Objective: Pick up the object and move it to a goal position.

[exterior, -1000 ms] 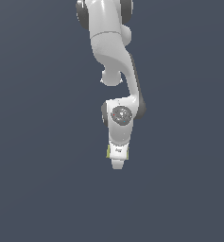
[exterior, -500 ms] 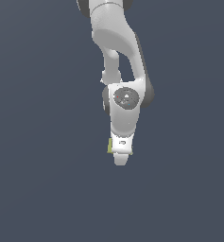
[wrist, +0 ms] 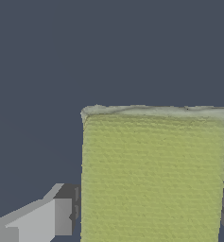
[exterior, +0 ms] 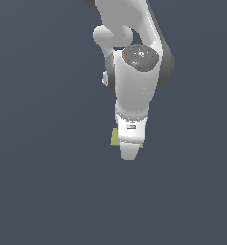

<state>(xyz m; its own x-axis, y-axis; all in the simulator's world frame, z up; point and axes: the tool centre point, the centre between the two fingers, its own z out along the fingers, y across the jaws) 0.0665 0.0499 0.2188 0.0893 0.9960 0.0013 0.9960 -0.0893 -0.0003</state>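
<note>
Between the fingers of the gripper sits the object, clamped at both sides and apparently held off the floor. Risk — a slip during transfer, since no goal marker is visible.

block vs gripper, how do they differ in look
The block is yellow-green with a rough woven texture; the gripper is smooth white. In the exterior view the block shows only as slivers past the wider gripper. In the wrist view the block sits between the gripper's fingers. Both look boxy.
</note>
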